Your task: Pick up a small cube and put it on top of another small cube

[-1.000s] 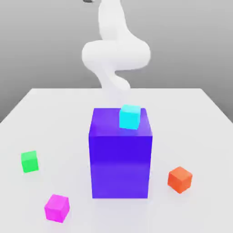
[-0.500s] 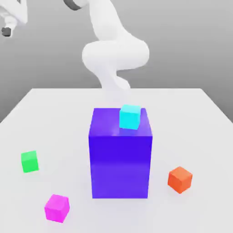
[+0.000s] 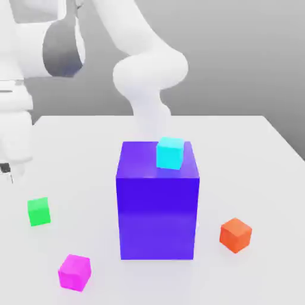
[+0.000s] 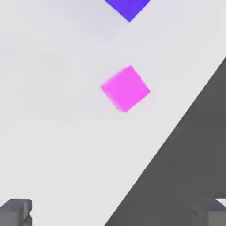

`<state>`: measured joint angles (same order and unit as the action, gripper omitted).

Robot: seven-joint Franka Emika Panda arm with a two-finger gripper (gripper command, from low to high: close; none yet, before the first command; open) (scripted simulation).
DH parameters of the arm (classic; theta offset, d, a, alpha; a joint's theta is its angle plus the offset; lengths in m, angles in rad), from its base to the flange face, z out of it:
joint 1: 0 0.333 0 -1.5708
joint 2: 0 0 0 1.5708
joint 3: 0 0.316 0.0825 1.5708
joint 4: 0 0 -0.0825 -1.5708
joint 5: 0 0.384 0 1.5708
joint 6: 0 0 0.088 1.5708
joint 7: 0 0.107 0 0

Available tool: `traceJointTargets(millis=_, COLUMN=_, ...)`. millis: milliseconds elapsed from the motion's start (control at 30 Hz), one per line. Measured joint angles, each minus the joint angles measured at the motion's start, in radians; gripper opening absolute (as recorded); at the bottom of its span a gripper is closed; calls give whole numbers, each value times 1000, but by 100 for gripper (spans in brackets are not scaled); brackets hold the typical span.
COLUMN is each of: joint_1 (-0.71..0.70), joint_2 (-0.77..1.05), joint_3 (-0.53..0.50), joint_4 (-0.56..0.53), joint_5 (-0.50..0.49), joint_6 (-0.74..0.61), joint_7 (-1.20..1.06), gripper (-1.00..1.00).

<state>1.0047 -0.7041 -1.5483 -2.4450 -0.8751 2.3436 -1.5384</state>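
The small magenta cube (image 3: pixel 74 272) lies on the white table near the front, toward the exterior view's left; in the hand view the cube (image 4: pixel 126 88) sits alone on the table, well clear of the fingers. My gripper (image 3: pixel 7 171) hangs at the exterior view's far left edge, above the table and higher than the cubes. Its fingertips (image 4: pixel 15 212) stand wide apart at the frame corners, open, with nothing between them. A small cyan cube (image 3: pixel 170 152) rests on top of the big purple-blue block (image 3: pixel 158 199).
A small green cube (image 3: pixel 39 211) lies just under and beside the hand. A small orange-red cube (image 3: pixel 236 234) sits right of the big block, whose corner (image 4: pixel 128 8) shows beyond the magenta cube. The table's edge (image 4: pixel 176 132) runs close to the magenta cube.
The arm has swung down from the upper left, and the hand now hangs low at the table's left side. No cube has moved. The fingers stay open.
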Motion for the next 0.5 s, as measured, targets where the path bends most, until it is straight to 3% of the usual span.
traceJointTargets(millis=200, joint_1=373, joint_2=-55, joint_3=-305, joint_4=19, joint_5=-228, joint_6=-7, joint_7=-126, gripper=0)
traceJointTargets(millis=333, joint_1=539, joint_2=-153, joint_3=-495, joint_4=66, joint_5=-401, joint_6=22, joint_7=-78, gripper=0)
traceJointTargets(millis=367, joint_1=566, joint_2=-175, joint_3=-531, joint_4=78, joint_5=-436, joint_6=31, joint_7=-61, gripper=-100)
traceJointTargets(millis=500, joint_1=566, joint_2=-175, joint_3=-531, joint_4=78, joint_5=-441, joint_6=29, joint_7=-58, gripper=-100)
